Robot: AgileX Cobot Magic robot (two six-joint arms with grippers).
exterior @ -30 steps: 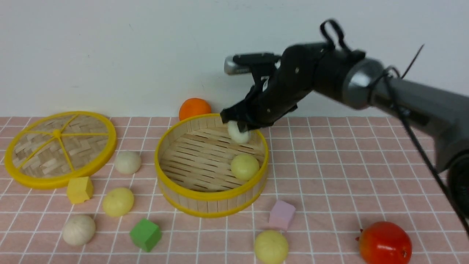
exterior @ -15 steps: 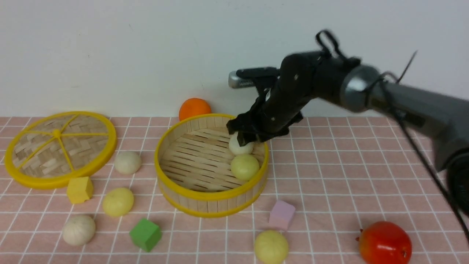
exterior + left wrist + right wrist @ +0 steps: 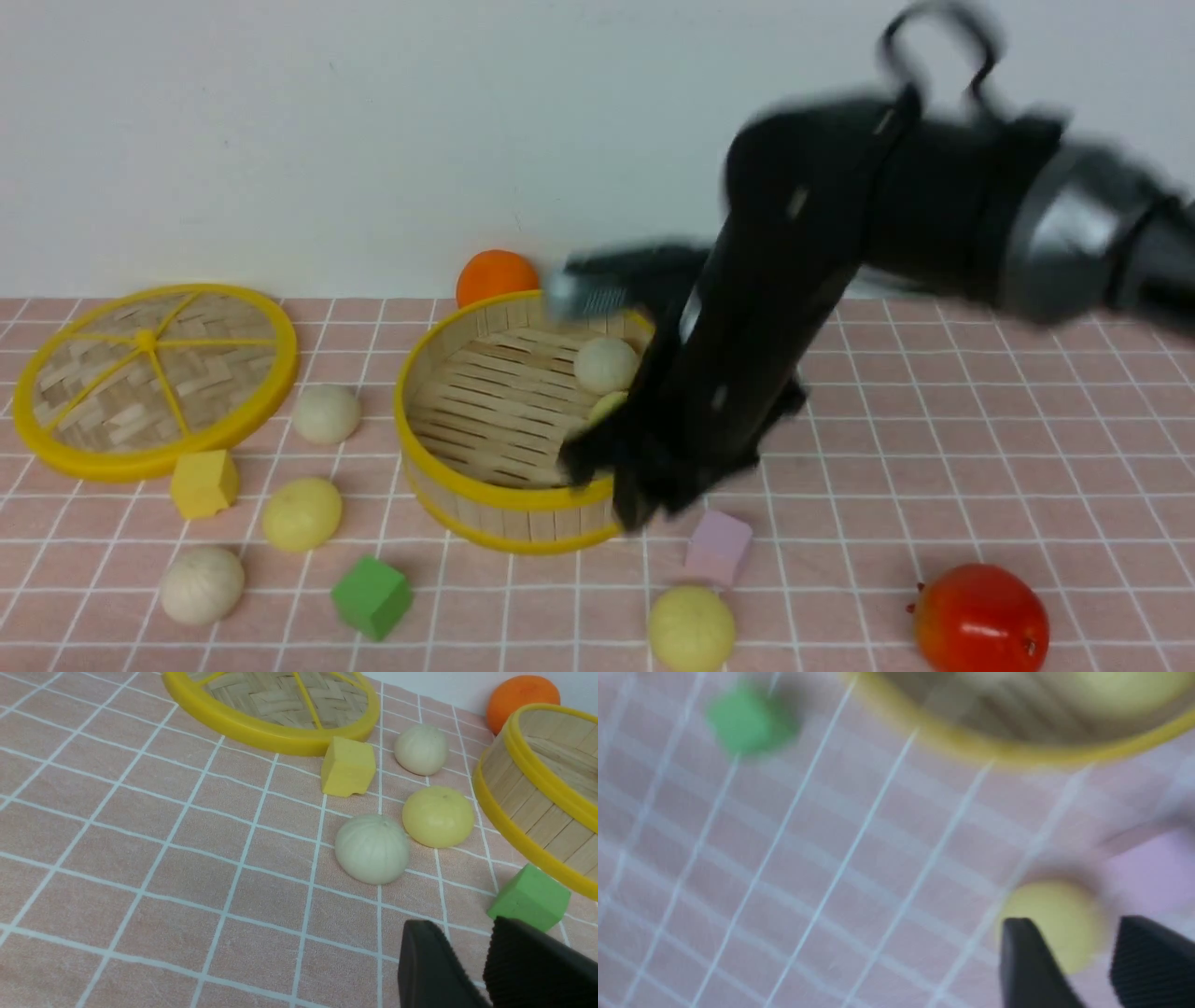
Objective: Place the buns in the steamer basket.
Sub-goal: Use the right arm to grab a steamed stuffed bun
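Steamer basket [image 3: 504,523] sits mid-cloth, uncovered, with the lid [image 3: 131,464] lying well to its left.

Two buns are in. The off-white bun [image 3: 606,364] is at the far-right wall. The pale yellow bun [image 3: 605,407] is just in front of it, mostly hidden by the arm.

Four are out on the cloth:
- second off-white bun [image 3: 325,413] and second yellow bun [image 3: 301,513], left of the basket
- third off-white bun [image 3: 202,585], near-left
- front yellow bun [image 3: 691,628], before the basket, near the pink block [image 3: 717,546]

So I make it a third done.

Right gripper [image 3: 1073,938] is motion-blurred and sits over the basket's near rim in front view. Its jaws are apart with nothing between them. Its wrist view looks down on the front yellow bun, so that's my guess for the next target.

Left gripper [image 3: 467,933] is low over the cloth by the green block [image 3: 530,898]. There's a narrow gap between its jaws and it holds nothing. The third off-white bun lies just ahead of it.
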